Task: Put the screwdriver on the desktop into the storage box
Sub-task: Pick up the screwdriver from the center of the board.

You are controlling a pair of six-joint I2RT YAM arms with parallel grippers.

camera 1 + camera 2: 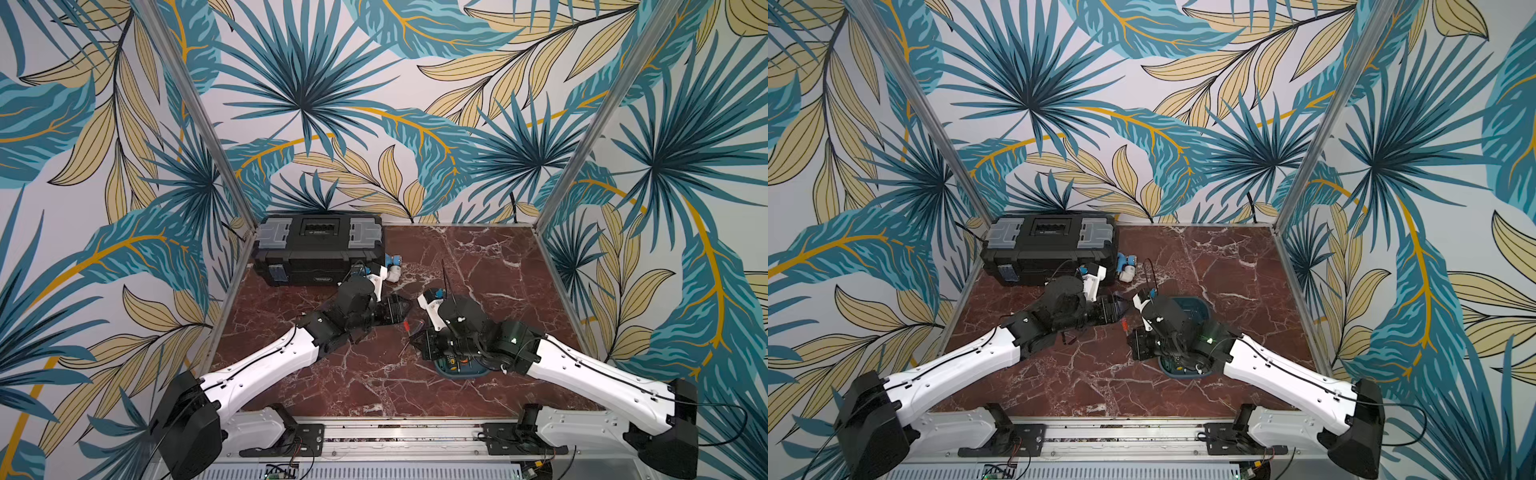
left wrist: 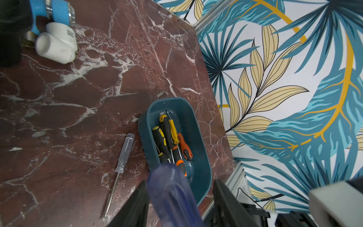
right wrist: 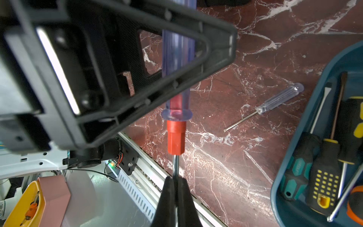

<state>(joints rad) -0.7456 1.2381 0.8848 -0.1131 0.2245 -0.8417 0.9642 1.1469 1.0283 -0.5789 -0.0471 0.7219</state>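
A screwdriver (image 3: 175,137) with a clear blue handle (image 2: 172,196) and a red collar hangs level above the desktop (image 1: 478,257), between my two grippers. My right gripper (image 3: 175,180) is shut on its metal shaft. My left gripper (image 2: 180,182) stands open around the handle, one finger against it and the other apart. In both top views the pair meets mid-table (image 1: 409,326) (image 1: 1124,325). A small clear-handled screwdriver (image 2: 123,153) (image 3: 275,102) lies on the desktop beside the teal storage box (image 2: 204,157) (image 3: 314,88), which sits under my right arm (image 1: 461,371).
Several yellow, black and orange screwdrivers (image 2: 170,137) lie in the storage box. A black toolbox (image 1: 318,247) stands at the back left, with white and blue pipe fittings (image 2: 57,43) beside it. The aluminium frame edge (image 3: 141,167) runs along the near side.
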